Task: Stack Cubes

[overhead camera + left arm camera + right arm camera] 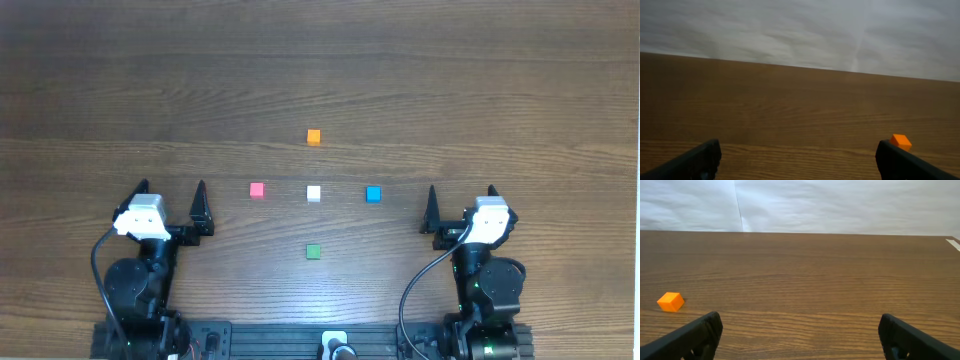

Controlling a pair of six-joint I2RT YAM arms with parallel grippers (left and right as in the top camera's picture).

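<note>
Both wide open & empty: left pincer (171, 190) and right pincer (461, 192), parked at the table's (520, 80) near end. All apart in the middle: orange cube (314, 136), pink cube (257, 189), white cube (314, 193), blue cube (373, 193), green cube (313, 252). Risk imo: tiny cubes, so an off-center grab prob nudges one away.

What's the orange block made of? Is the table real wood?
The orange block looks like plastic or painted wood: even colour, sharp edges, matte; I cannot tell which. The table looks like wood or wood-look laminate: long brown grain lines, smooth surface.
</note>
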